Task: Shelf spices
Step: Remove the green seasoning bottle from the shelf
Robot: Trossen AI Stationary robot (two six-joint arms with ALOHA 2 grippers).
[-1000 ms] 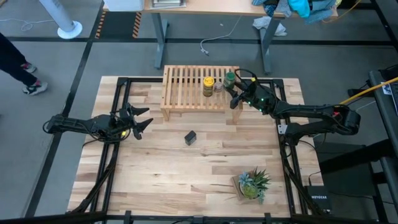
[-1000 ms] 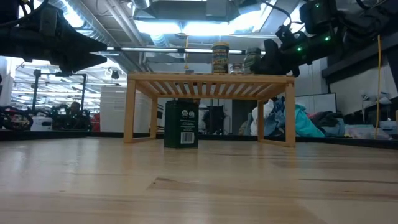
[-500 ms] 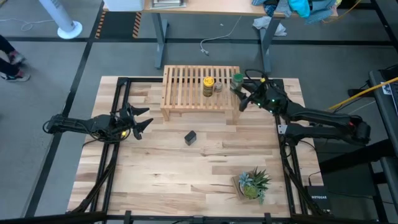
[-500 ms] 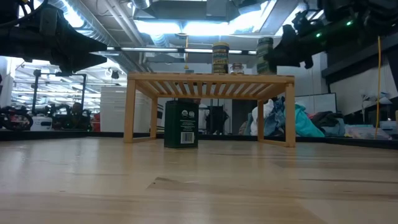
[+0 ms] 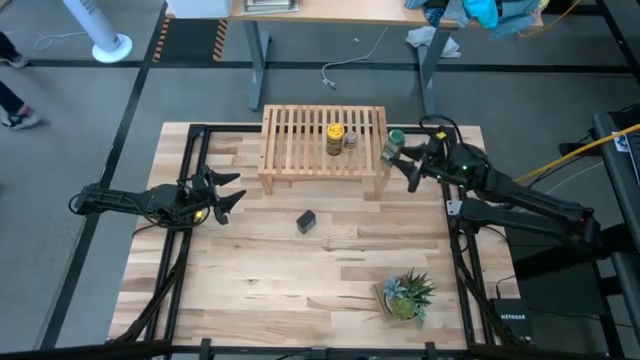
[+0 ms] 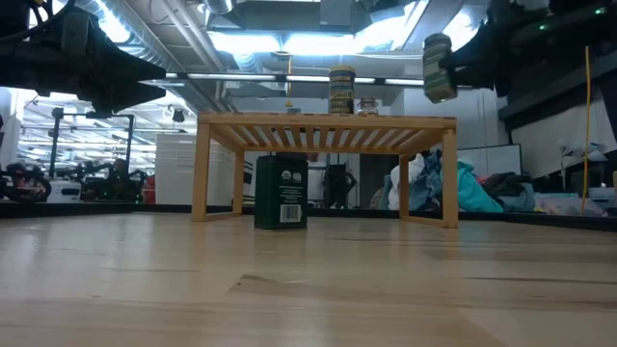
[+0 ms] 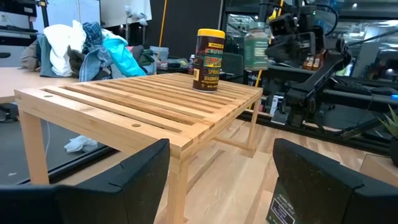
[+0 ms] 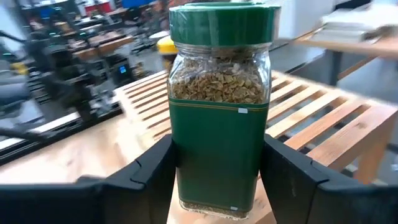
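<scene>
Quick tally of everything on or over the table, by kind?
Spice jars: 3 – yellow-lidded jar, tiny grey-topped clear jar, green-lidded glass jar held by the right end effector
Black rectangular tin: 1
Light-wood slatted shelf: 1
Small potted green plant: 1
Total: 6

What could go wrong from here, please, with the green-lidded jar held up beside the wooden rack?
1. The right tool holds the green-lidded glass jar in mid-air, off the slatted light-wood rack; a slip would drop it.
2. Returning, it could knock the yellow-lidded jar.
</scene>
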